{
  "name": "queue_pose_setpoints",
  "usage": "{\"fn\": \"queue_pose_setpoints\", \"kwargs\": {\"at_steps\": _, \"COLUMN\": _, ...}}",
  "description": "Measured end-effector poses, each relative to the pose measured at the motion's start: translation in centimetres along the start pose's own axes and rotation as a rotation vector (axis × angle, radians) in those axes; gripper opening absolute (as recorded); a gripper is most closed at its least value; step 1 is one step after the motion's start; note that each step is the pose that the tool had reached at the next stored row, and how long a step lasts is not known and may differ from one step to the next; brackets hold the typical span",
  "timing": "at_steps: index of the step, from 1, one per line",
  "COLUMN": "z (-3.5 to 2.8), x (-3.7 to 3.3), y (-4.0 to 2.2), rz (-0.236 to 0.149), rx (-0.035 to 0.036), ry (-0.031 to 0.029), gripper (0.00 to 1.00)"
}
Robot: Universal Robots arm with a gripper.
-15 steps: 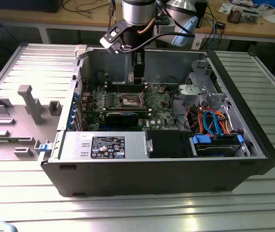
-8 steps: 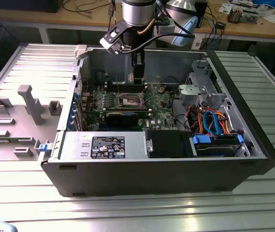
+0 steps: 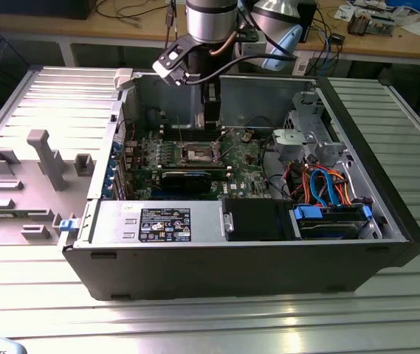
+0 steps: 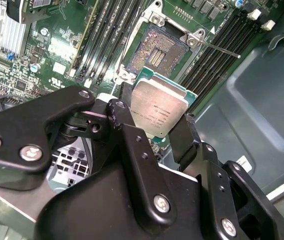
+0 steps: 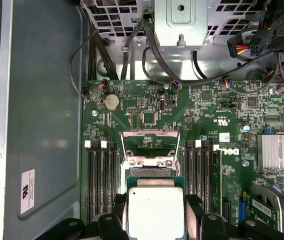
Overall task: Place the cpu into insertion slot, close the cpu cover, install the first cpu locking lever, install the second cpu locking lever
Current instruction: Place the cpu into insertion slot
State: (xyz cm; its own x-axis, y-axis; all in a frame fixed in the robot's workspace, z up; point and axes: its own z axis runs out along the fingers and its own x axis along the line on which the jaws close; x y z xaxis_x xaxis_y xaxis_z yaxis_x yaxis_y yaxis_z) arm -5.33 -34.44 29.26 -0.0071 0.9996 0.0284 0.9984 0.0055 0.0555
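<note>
The black, bolted gripper [image 4: 154,125] has its two fingers drawn in just to the width of the cpu [image 4: 157,105], pinching the flat square chip by opposite edges, with its pale brushed-metal face showing. The chip hangs close by the insertion slot [image 4: 162,49], not in it. The slot's dark, grainy pin field lies bare inside a silvery rim. The cpu cover [image 5: 149,133], a thin metal frame, stands tipped up off the slot. Slim black memory slots [image 4: 109,35] flank the slot.
</note>
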Motion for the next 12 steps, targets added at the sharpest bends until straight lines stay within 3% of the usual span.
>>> {"fn": "queue_pose_setpoints", "kwargs": {"at_steps": 12, "z": 0.81, "x": -0.02, "y": -0.04, "rz": 0.0, "rx": -0.0001, "ry": 0.0001, "gripper": 0.54}}
